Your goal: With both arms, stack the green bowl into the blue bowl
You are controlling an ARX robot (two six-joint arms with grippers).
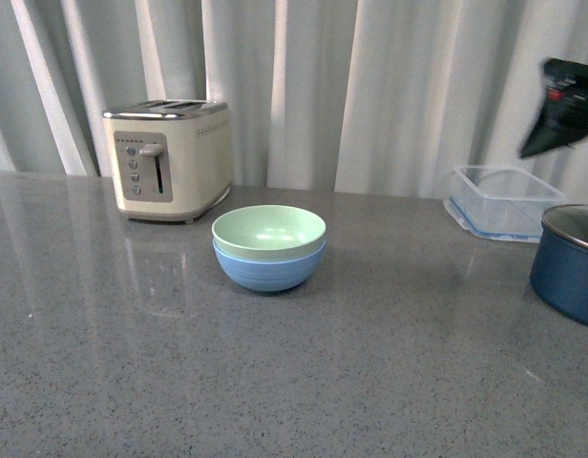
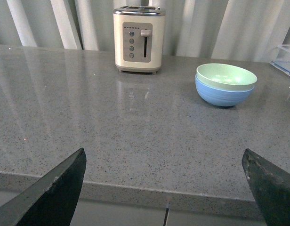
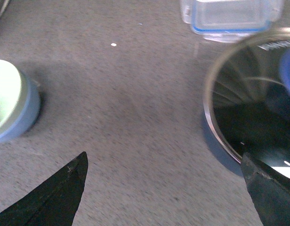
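The green bowl (image 1: 268,232) sits nested inside the blue bowl (image 1: 267,269) in the middle of the grey counter, both upright. Both also show in the left wrist view as green bowl (image 2: 226,76) over blue bowl (image 2: 223,95), and at the edge of the right wrist view as green bowl (image 3: 4,96) in blue bowl (image 3: 26,113). My left gripper (image 2: 164,160) is open over the counter's near edge, far from the bowls. My right gripper (image 3: 164,160) is open above bare counter between the bowls and the pot. Part of the right arm (image 1: 564,107) hangs high at the right.
A cream toaster (image 1: 170,157) stands behind and left of the bowls. A clear plastic container (image 1: 502,200) lies at the back right. A dark navy pot with a glass lid (image 1: 573,258) stands at the right edge. White curtains hang behind the counter.
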